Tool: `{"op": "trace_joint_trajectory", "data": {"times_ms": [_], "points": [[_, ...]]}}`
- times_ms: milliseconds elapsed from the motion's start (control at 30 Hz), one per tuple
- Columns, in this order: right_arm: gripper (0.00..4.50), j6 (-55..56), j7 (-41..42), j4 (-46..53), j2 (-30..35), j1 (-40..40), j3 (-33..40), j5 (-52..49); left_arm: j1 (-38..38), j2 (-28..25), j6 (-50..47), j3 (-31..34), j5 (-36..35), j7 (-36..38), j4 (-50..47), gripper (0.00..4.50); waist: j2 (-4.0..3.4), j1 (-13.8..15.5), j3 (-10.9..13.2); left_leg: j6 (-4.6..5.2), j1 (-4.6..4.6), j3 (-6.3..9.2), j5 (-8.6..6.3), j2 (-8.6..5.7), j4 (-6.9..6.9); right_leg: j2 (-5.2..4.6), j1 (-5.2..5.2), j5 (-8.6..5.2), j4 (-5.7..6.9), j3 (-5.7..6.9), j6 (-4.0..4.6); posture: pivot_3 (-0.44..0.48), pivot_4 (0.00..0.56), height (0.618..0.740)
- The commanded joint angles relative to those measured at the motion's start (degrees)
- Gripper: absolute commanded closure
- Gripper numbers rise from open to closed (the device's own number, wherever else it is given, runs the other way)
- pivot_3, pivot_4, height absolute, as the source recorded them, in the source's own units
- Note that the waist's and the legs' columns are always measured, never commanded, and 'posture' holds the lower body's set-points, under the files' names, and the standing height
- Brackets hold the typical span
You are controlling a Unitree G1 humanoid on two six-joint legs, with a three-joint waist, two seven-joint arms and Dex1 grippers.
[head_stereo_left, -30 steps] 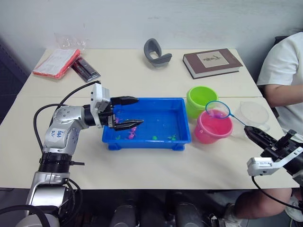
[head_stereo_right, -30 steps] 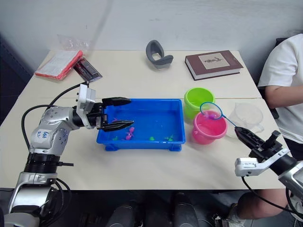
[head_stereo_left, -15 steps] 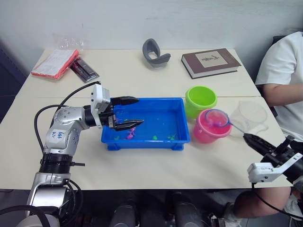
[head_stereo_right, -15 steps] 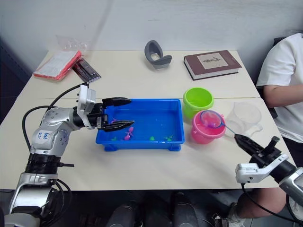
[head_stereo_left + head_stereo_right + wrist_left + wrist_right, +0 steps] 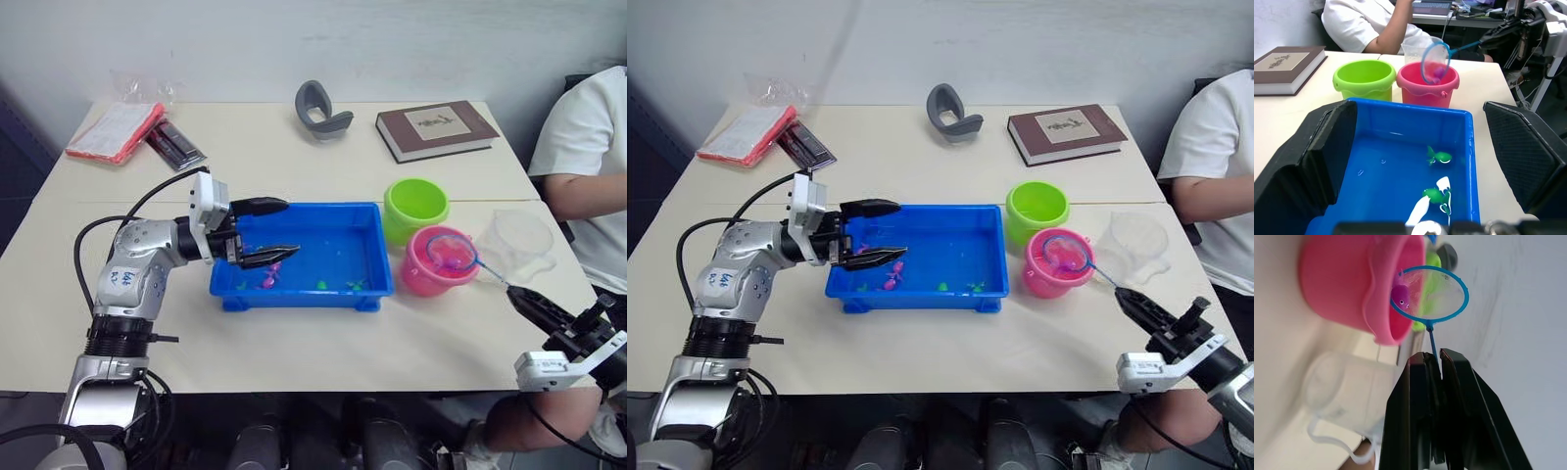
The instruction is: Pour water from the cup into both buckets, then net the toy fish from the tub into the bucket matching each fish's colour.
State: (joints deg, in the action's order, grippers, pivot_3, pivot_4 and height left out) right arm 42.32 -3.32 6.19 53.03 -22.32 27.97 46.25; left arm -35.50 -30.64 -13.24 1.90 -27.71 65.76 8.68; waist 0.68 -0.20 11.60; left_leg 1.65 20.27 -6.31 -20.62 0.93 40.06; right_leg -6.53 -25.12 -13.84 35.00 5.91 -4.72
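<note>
Net [image 5: 452, 251] lowered over pink bucket [image 5: 436, 264], beige table [image 5: 294, 157], white wall [image 5: 294, 39]

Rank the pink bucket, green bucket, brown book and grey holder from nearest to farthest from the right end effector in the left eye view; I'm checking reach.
From the right end effector:
1. Pink bucket, just ahead to its left, under the net hoop.
2. Green bucket, behind the pink one.
3. Brown book, toward the table's far edge.
4. Grey holder, at the far edge, further left.
</note>
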Motion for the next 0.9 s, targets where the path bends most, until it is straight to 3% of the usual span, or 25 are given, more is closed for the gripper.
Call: {"op": "trace_joint_trajectory", "data": {"times_ms": [33,267,400,633,833,900], "points": [[4.50,1.14,-2.15,0.67,0.73,0.32,1.05,0.42,-0.78,0.28,0.96,0.78,-0.03,-0.17,-0.60,0.06,0.00,0.03,0.00,0.00,0.00,0.01,0.00,0.01,-0.01,0.01,0.00,0.00,0.00,0.01,0.00,0.000,0.150,0.740],[4.50,0.13,-3.84,0.23,0.02,2.43,2.57,-2.04,-0.62,0.35,1.43,1.13,0.15,-0.30,-0.44,0.06,0.00,0.03,0.00,-0.01,0.01,0.02,0.00,0.02,-0.01,0.02,0.00,0.00,-0.01,0.02,0.01,0.000,0.150,0.740],[4.50,-1.72,-1.11,0.80,-3.94,2.09,-6.91,2.00,-0.07,0.74,1.74,1.29,0.14,-0.88,-0.60,0.06,0.03,0.00,-0.02,-0.01,-0.01,0.02,0.01,0.03,0.01,0.02,0.03,0.00,0.00,0.02,0.01,0.000,0.150,0.740],[4.50,-5.69,-1.77,5.73,-3.13,3.75,0.05,0.74,-0.64,1.01,1.66,1.33,-0.29,-1.29,-0.70,0.06,-0.07,-0.01,-0.02,0.09,-0.05,-0.11,0.00,-0.05,0.02,-0.03,0.04,0.05,0.00,0.01,-0.08,0.000,0.150,0.740],[4.50,-6.55,-1.17,6.77,-3.60,2.86,1.01,-0.55,-0.45,1.18,1.66,1.41,-0.31,-1.50,-0.72,0.06,-0.03,0.12,-0.04,0.00,-0.05,0.03,-0.01,0.04,-0.01,0.04,0.09,0.00,-0.03,0.03,0.01,0.000,0.150,0.740],[4.50,-6.26,0.09,5.78,-3.32,2.33,-2.44,0.88,-0.18,1.42,1.78,1.36,-0.30,-1.61,-0.67,0.06,-0.03,0.07,-0.04,0.01,-0.06,0.01,-0.01,0.02,0.00,0.02,0.10,0.01,-0.03,0.02,0.00,0.000,0.150,0.740]]}}
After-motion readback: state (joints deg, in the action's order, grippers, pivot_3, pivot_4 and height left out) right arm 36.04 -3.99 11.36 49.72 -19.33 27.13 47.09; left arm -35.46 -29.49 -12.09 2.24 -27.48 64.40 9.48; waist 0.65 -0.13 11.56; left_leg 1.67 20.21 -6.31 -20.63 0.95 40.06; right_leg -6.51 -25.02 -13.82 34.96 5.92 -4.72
